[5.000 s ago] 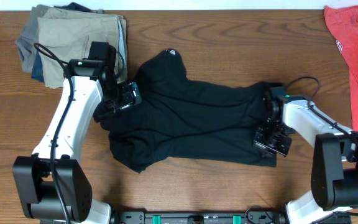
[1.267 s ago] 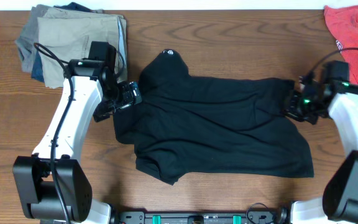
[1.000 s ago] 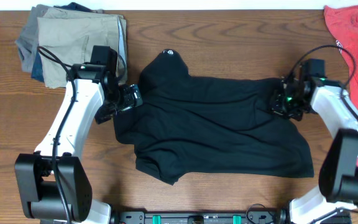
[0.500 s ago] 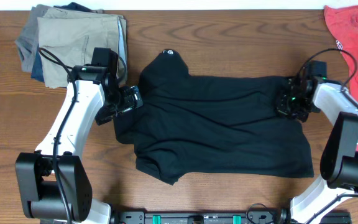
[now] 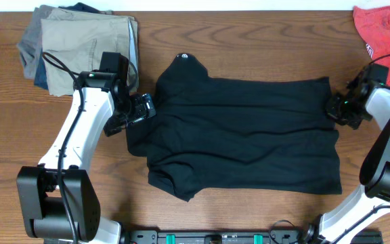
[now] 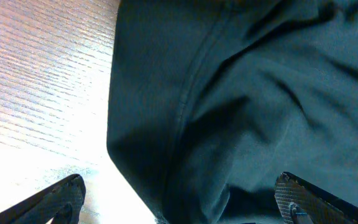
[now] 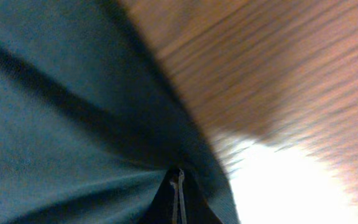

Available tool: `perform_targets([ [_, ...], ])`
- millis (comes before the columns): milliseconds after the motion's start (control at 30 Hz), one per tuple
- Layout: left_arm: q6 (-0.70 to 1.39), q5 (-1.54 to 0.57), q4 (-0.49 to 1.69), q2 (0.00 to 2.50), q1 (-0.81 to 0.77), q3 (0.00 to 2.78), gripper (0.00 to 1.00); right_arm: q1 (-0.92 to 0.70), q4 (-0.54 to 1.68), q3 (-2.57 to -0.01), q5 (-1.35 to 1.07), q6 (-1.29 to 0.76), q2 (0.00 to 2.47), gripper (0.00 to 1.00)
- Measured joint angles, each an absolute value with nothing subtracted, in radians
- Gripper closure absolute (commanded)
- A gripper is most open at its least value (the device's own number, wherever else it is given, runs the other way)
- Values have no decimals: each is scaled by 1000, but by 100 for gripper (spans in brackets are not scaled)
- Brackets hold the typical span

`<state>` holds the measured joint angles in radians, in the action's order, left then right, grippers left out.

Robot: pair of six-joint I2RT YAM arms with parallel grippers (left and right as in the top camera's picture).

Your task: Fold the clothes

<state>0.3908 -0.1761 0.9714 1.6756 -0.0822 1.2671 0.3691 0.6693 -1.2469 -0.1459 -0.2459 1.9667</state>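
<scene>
Since half a second ago the right gripper (image 5: 338,110) has moved out toward the right edge of the desk (image 5: 249,34), taking the cloth with it. The black garment (image 5: 242,135) is now drawn flatter, and its upper right corner reaches further right than before. Five seconds ago the same arm sat lower, over the garment's bunched lower right part. The left arm has hardly shifted in all that time.

The right jaws are fully closed and pinch the garment's right edge. In the right wrist view the closed tips (image 7: 178,198) meet at the fabric's border, with bare wood beyond. The left gripper (image 5: 141,108) sits at the garment's left edge with its jaws spread as wide as they go, holding nothing. In the left wrist view the two tips stand far apart at the bottom corners, with the hem and wood between them.

The garment lies spread in the middle of the desk, with a small white logo (image 5: 183,57) at its upper left point. A stack of folded trousers (image 5: 80,41) lies at the far left corner, just behind the left arm. A red shirt (image 5: 384,41) lies at the far right corner, near the right arm. Both are apart from the garment.
</scene>
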Motion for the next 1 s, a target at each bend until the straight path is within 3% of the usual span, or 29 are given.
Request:
perform_targets([
  [200,391,-176,971,1676,-82,1267,2,389,776,-1385,-113,-250,1977,92],
  [400,391,-176,971,1676,-82,1267,2,389,1032,-1555,-162,-249,1977,90],
  [533,391,-176,968,1676,-82,1267,2,389,1091,-1601,-184,-251,1977,80],
  [600,391,-176,965,1676,-82,1267,2,389,1071,-1597,-187,-249,1977,88],
  [633,391,-176,963,1676,-82,1267,2,388,1051,-1592,-188,-245,1977,98],
  [1000,391,-176,961,1676,-82,1267,2,326,770,-1397,-195,-252,1979,99],
])
